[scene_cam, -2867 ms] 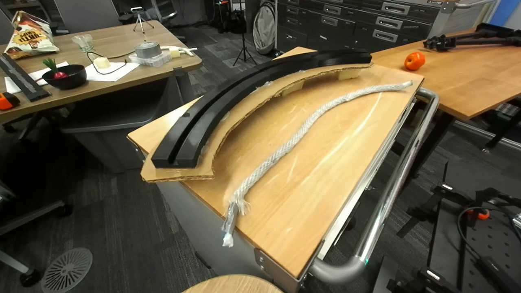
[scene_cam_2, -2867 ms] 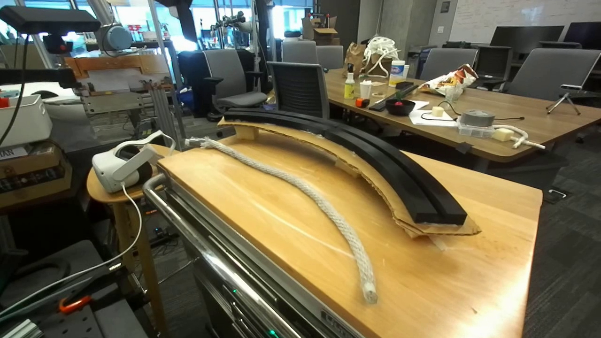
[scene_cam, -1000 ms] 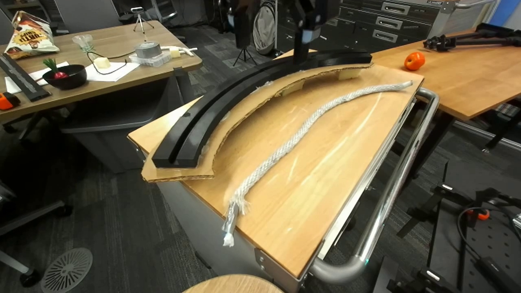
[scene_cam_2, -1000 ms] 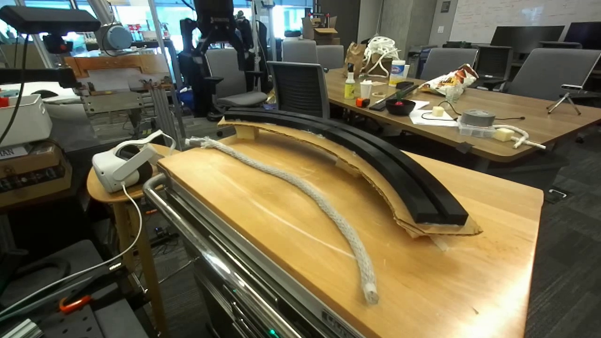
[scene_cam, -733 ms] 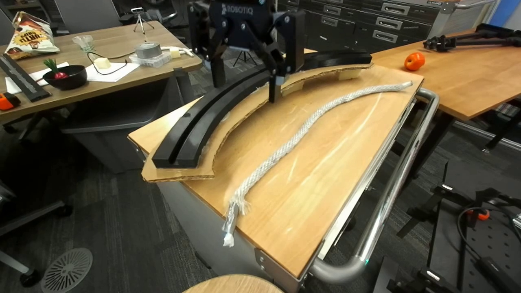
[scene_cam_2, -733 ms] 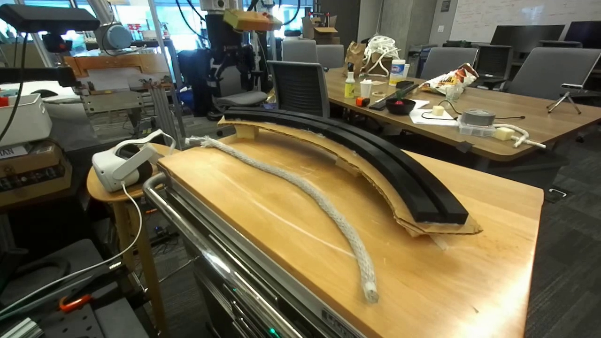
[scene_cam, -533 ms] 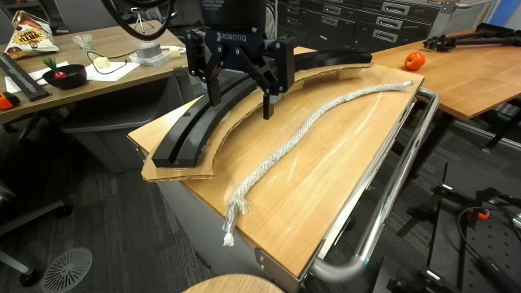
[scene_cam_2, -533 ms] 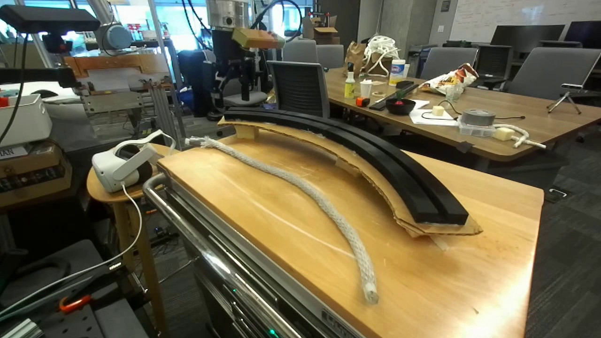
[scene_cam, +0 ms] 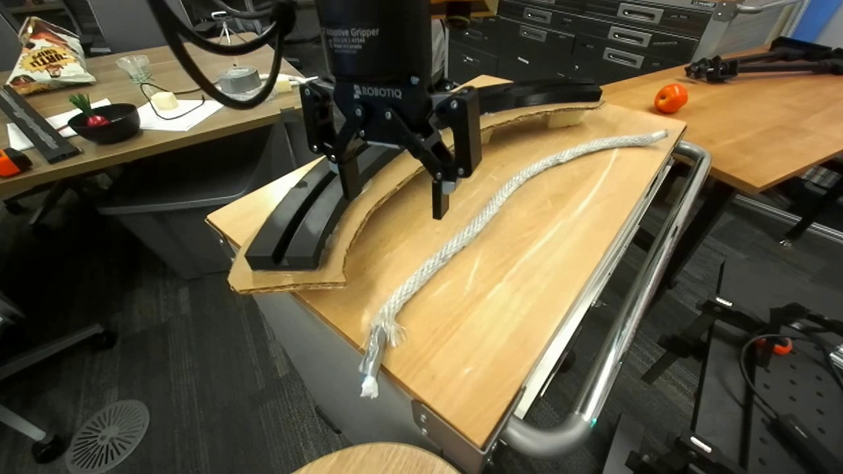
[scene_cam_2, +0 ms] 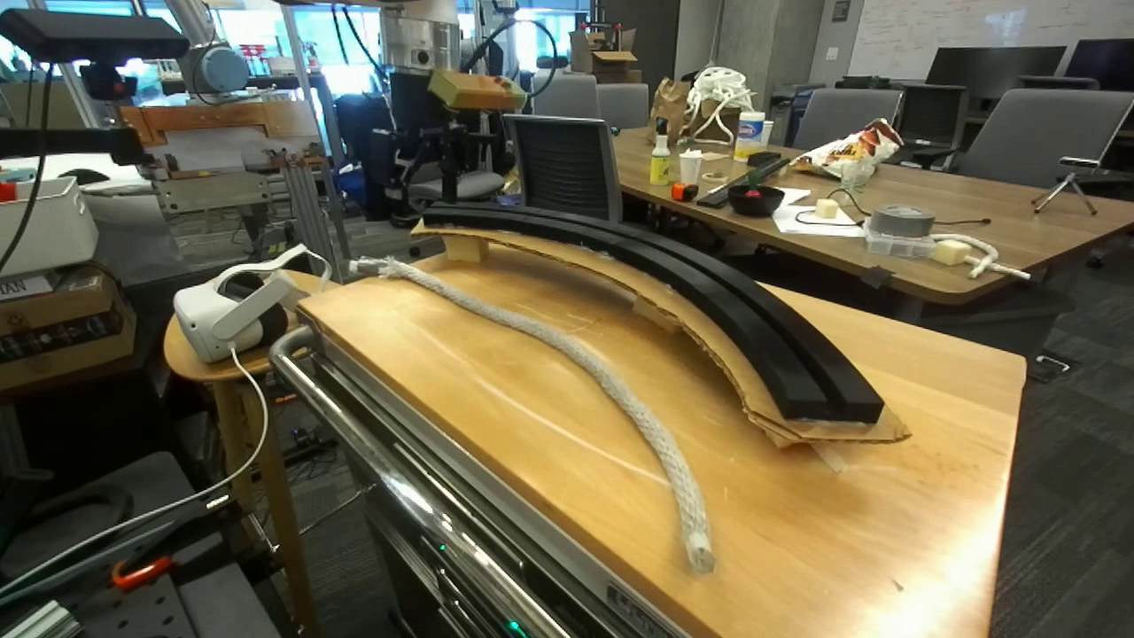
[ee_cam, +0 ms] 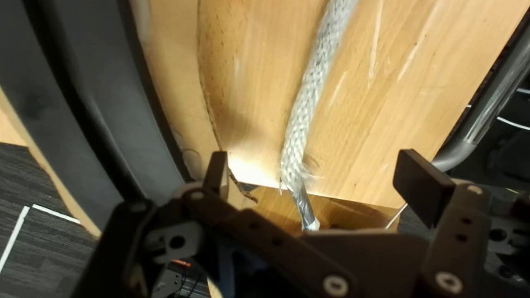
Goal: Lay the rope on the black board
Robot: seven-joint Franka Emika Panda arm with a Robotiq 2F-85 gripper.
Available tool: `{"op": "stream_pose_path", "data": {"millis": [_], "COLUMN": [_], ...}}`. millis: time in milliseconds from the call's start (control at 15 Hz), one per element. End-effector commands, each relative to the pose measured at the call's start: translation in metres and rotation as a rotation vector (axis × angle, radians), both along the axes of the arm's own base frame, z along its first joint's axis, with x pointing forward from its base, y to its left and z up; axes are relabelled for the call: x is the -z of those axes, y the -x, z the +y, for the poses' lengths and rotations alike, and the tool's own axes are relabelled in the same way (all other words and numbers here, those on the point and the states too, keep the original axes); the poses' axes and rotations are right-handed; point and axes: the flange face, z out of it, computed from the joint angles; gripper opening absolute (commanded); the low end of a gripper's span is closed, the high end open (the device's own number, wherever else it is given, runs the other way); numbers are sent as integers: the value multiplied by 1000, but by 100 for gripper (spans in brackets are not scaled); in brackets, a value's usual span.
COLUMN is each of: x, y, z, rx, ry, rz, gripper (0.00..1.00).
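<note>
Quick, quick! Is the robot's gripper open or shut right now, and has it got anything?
Gripper: open, holding nothing; the rope is not in its grip.

The Robotiq hand (scene_cam: 395, 199) points down above the counter (scene_cam: 520, 283), clear of its top. Its two fingers (scene_cam: 440, 201) stand spread, well apart, on bent black linkages (scene_cam: 425, 148). Over it the black wrist body (scene_cam: 372, 49) rises upright, with black cables (scene_cam: 245, 103) looping to one side. In an exterior view a silvery arm link (scene_cam_2: 421, 40) shows above. In the wrist view the counter's short edge shows beyond, between the fingers.
</note>
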Motion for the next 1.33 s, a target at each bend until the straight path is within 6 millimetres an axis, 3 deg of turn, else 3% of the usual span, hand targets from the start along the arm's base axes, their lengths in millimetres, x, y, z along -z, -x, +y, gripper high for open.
{"op": "stream_pose_path", "data": {"millis": [0,267,600,1200,1267], "x": [19,40,62,92,94], "y": [6,16,22,13,13], "z": [13,20,14,6,6], "rx": [-41,-52,-36,20,24], "ry": [-67,-128,-189,-234,-234], "rz": [19,56,109,175,179], "gripper": [100,100,100,100,90]}}
